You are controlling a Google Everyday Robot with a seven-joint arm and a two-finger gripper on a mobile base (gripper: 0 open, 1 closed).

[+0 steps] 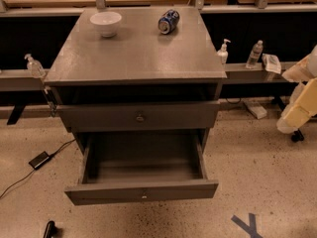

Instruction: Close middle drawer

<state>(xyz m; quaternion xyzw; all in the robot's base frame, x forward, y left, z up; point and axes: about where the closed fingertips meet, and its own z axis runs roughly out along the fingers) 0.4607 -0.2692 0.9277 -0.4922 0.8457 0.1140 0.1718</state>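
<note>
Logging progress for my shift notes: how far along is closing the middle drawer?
Nothing looks done yet: the middle drawer is pulled far out. In hand: the gripper hangs at the right edge of the view, apart from the cabinet and touching nothing. Left: reach the drawer's front and push it in.

One cabinet [138,58], two visible drawers (top drawer [173,116], middle drawer [109,193]), one bowl [105,23], one can [168,21], three bottles (left bottle [33,66], pump bottle [224,52], water bottle [255,54]), and one gripper [292,120] at the right edge.
</note>
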